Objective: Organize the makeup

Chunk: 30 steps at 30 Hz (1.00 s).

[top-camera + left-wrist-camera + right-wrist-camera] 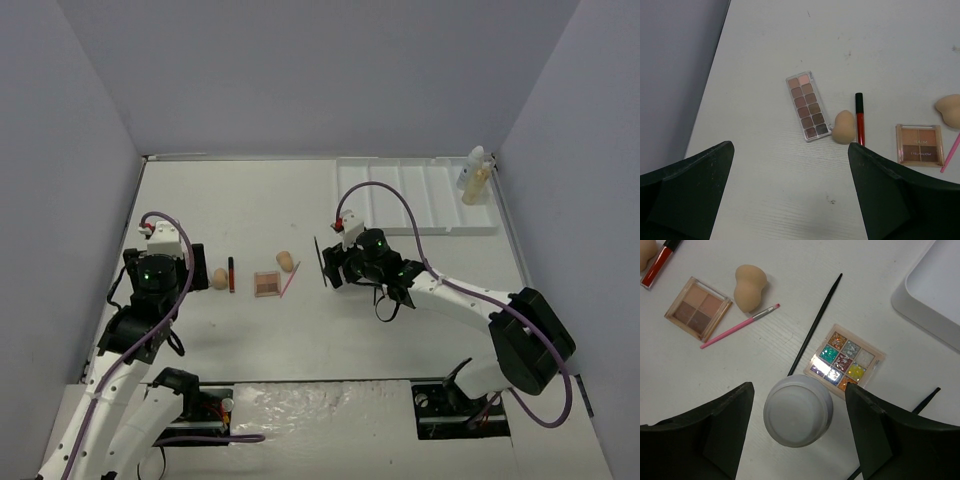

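My right gripper (799, 390) straddles the cap of an upright white bottle (798, 412), with a gap showing on each side of it. Beside the bottle lie a glitter palette (845, 362), a black pencil (815, 325), a pink pencil (740, 326), a peach sponge (749, 287) and a brown square palette (698, 308). My left gripper (790, 185) hangs open above bare table, short of a long palette (808, 106), another sponge (844, 127) and a red lipstick (860, 119).
The white divided tray (420, 195) lies at the back right, with a white and an amber bottle (476, 175) standing at its right end. A second black pencil (925, 400) lies near the right finger. Grey walls enclose the table.
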Each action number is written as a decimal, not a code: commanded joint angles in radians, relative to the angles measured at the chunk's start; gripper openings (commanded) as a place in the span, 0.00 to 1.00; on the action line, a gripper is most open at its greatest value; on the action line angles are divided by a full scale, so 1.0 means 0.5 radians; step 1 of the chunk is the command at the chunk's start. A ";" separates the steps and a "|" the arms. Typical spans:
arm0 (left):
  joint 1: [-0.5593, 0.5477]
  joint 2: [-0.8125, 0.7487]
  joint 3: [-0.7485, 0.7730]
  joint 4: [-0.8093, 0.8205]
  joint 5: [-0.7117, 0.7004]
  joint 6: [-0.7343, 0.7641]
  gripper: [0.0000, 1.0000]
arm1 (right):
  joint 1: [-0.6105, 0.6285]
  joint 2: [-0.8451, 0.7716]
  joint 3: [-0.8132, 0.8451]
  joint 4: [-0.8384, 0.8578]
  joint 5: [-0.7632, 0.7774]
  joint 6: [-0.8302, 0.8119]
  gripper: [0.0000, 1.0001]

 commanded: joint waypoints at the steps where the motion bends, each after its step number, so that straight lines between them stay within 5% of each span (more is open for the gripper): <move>1: 0.008 0.030 0.045 0.182 -0.034 0.056 0.97 | 0.020 -0.002 -0.012 0.196 0.085 0.012 0.59; 11: 0.008 0.082 0.050 0.274 -0.020 0.061 0.97 | 0.019 -0.122 0.039 0.112 0.141 -0.006 0.02; 18: 0.008 0.177 0.079 0.435 -0.015 0.078 0.97 | -0.061 -0.385 0.307 -0.074 0.407 -0.045 0.00; 26: 0.008 0.249 0.065 0.465 0.000 0.073 0.97 | -0.618 -0.384 0.517 -0.190 0.822 0.075 0.00; 30: -0.003 0.257 0.068 0.425 -0.021 0.090 0.97 | -1.044 -0.307 0.506 -0.119 0.770 0.207 0.00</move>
